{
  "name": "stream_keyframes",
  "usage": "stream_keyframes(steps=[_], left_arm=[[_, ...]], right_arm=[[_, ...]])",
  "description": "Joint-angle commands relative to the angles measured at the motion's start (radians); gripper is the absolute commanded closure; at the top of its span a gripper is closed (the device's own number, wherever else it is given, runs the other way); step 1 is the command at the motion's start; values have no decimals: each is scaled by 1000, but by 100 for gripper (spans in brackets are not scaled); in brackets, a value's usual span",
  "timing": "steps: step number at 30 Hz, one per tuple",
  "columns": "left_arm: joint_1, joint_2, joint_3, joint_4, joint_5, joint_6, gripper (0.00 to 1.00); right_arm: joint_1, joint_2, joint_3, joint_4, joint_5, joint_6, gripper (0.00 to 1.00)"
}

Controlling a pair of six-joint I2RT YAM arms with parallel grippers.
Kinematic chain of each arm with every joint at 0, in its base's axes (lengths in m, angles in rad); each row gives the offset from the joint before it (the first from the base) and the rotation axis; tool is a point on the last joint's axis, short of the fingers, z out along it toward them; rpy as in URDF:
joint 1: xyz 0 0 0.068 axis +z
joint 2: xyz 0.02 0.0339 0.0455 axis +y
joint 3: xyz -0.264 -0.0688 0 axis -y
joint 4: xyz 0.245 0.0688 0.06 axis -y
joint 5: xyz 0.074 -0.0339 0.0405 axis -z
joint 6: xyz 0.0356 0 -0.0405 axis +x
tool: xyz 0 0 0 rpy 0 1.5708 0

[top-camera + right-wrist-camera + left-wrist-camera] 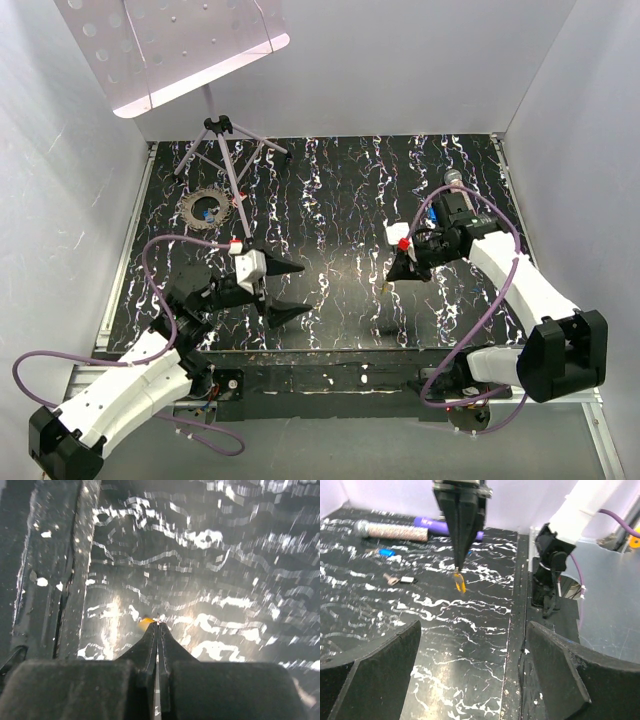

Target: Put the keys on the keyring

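- Your right gripper [458, 569] is pinched fully together, tips pointing down. The yellow-orange key [460, 584] is caught at the very end of them and hangs just below the tips. In the right wrist view its coloured head peeks out to 1 side.
- A tip-end pinch makes sense here. The key is far smaller than the fingers, so only the extreme tips can hold it while leaving part of it exposed for threading. It looks a thin hold, so I judge a twist or slip likely if you move fast.
- The key's lower end hangs well clear of the table.
- Your left gripper [474, 630] is spread wide with nothing between its 2 fingers. It faces the right gripper across bare table, and I read it as waiting to take or steady something.
- Behind the right gripper, as the left wrist camera sees it, lie 2 more keys: a blue key [386, 552] and a silver key [394, 579]. The glittery microphone and the purple marker [437, 526] lie further back, against the wall.
- I cannot pick out the keyring with confidence. A toothed disc [205, 207] with something blue in it sits ahead of the left gripper on its outer side, well apart from both tools.
- Judged stage: early, with 1 key in hand and none threaded as far as the views show.
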Motion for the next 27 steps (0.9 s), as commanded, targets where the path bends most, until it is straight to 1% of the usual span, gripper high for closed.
stream_keyframes(steps=[1, 4, 9, 11, 13, 16, 18, 22, 25, 27], left_arm=[[-12, -23, -93, 290, 138, 34, 14], [-41, 36, -53, 309, 145, 75, 16], [-143, 167, 19, 282, 91, 167, 30], [-170, 195, 30, 276, 53, 189, 33], [-198, 214, 34, 270, 13, 209, 38], [-216, 220, 31, 269, -24, 230, 42], [-221, 229, 20, 296, -38, 226, 46], [-226, 254, 13, 351, -68, 197, 61], [-233, 266, 10, 384, -87, 192, 67], [-244, 284, 11, 393, -93, 192, 68]], right_arm=[[6, 20, 132, -230, -288, -387, 99], [9, 12, 187, -387, -340, -591, 99], [24, 14, 233, -615, -440, -894, 99], [27, 12, 232, -674, -477, -959, 99], [35, 3, 221, -675, -488, -969, 99], [49, 6, 211, -675, -485, -966, 99], [57, 9, 201, -675, -491, -963, 99], [86, 18, 194, -677, -508, -947, 99], [107, 28, 189, -678, -520, -936, 99], [122, 37, 191, -678, -531, -929, 99]])
